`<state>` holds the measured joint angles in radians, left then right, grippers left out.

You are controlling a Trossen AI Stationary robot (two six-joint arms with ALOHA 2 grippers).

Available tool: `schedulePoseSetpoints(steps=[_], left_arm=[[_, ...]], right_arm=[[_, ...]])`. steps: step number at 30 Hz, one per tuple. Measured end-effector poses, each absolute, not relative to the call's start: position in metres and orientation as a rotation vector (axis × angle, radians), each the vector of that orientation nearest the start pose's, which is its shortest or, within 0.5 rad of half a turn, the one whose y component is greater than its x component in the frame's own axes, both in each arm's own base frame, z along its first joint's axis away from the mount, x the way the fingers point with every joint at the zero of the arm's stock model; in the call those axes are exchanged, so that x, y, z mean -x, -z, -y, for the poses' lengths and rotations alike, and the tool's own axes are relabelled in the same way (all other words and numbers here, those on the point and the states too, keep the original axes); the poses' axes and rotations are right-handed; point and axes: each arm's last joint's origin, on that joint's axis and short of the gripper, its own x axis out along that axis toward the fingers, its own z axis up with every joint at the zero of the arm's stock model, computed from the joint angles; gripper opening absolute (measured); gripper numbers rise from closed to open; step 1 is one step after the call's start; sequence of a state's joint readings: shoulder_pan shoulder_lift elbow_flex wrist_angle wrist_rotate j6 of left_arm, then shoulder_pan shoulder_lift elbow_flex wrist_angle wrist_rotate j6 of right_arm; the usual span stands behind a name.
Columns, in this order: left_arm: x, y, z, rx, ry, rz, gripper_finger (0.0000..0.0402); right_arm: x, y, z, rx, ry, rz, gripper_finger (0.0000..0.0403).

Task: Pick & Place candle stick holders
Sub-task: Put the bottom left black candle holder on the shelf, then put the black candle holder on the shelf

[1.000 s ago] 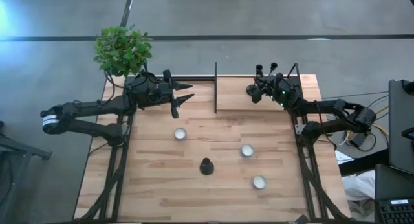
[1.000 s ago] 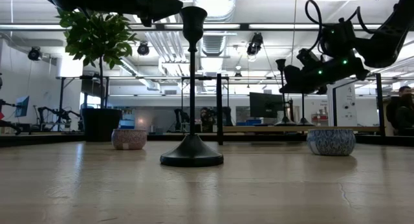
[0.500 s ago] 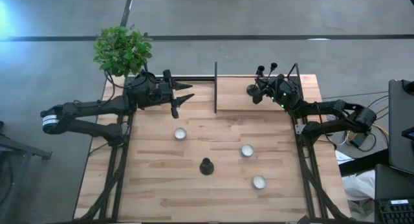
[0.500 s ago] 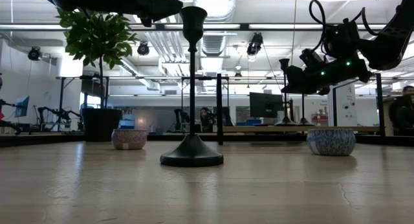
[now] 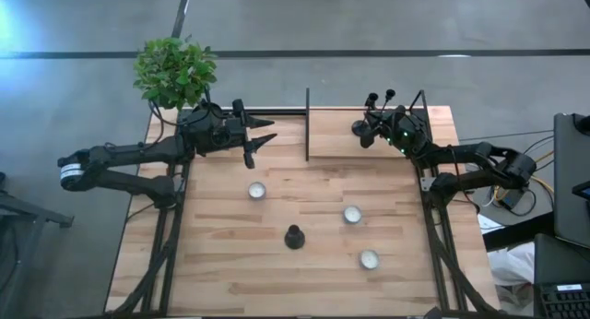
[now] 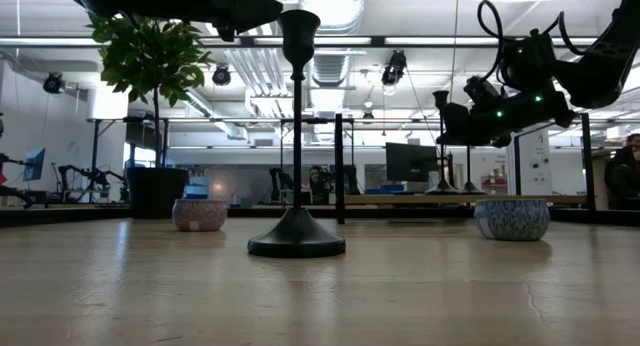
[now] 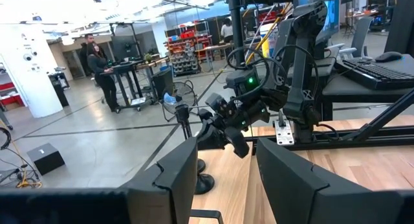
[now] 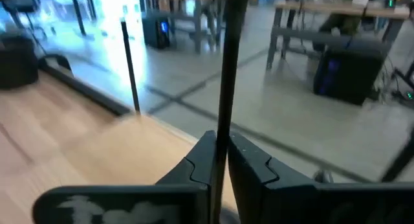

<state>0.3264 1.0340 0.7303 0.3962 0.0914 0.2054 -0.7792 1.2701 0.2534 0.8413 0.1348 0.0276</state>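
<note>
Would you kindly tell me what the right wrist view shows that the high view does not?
Only the right wrist view: the right gripper's jaws closed against the thin stem of a candlestick holder. Only the high view: three white cups, a second holder standing mid-table, and the waiting left gripper, open. Both: the wooden table.

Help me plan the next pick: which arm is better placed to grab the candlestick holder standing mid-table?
Left. The left gripper is open and empty; the right gripper is closed on another holder at the table's far edge.
</note>
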Motion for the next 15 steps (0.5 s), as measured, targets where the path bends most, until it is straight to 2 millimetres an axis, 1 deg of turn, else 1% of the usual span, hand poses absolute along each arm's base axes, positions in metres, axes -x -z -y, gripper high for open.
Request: schedulePoseSetpoints(steps=[2, 15], left_arm=[[-0.221, -0.323, -0.072, -0.224, -0.243, 0.066, 0.0165], [-0.221, -0.323, -0.072, -0.224, -0.244, 0.066, 0.0165]], right_arm=[[-0.151, -0.159, 0.155, -0.089, 0.916, -0.182, 0.0047], [-0.151, -0.171, 0.155, -0.056, 0.914, -0.09, 0.0115]])
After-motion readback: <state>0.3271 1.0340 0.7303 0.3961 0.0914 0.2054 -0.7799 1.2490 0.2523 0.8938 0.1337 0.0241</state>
